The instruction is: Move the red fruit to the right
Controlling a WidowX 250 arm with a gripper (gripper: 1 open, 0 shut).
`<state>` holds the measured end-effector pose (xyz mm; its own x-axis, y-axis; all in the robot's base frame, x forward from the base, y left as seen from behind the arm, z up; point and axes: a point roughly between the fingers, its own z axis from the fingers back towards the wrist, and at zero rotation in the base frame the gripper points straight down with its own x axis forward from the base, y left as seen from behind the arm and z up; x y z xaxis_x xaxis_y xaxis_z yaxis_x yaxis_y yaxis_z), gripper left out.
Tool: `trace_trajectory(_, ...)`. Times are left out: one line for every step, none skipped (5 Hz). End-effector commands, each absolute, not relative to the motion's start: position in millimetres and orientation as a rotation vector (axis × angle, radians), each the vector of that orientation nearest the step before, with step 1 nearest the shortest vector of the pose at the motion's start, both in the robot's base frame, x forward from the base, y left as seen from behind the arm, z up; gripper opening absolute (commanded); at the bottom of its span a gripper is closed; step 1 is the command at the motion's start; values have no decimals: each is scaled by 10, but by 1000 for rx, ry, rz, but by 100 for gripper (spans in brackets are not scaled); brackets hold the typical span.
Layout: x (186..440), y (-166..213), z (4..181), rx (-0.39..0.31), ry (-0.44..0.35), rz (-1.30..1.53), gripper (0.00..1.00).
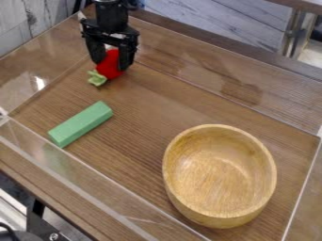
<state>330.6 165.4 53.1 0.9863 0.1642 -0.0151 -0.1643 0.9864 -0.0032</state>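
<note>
The red fruit (111, 63) is small, rounded and bright red, with a green leafy stub (97, 79) at its lower left. It lies on the wooden table at the upper left. My black gripper (111, 57) points straight down over it, open, one finger on each side of the fruit. Whether the fingers touch the fruit I cannot tell.
A flat green rectangular block (81, 123) lies at the left middle of the table. A large wooden bowl (220, 175) stands at the lower right. Clear plastic walls (25, 141) border the table (189, 89).
</note>
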Motion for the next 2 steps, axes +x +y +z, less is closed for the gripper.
trace_trajectory(3358, 1694, 687, 14, -31, 172, 0)
trace_trajectory(3339, 1657, 797, 9, -46, 176, 0)
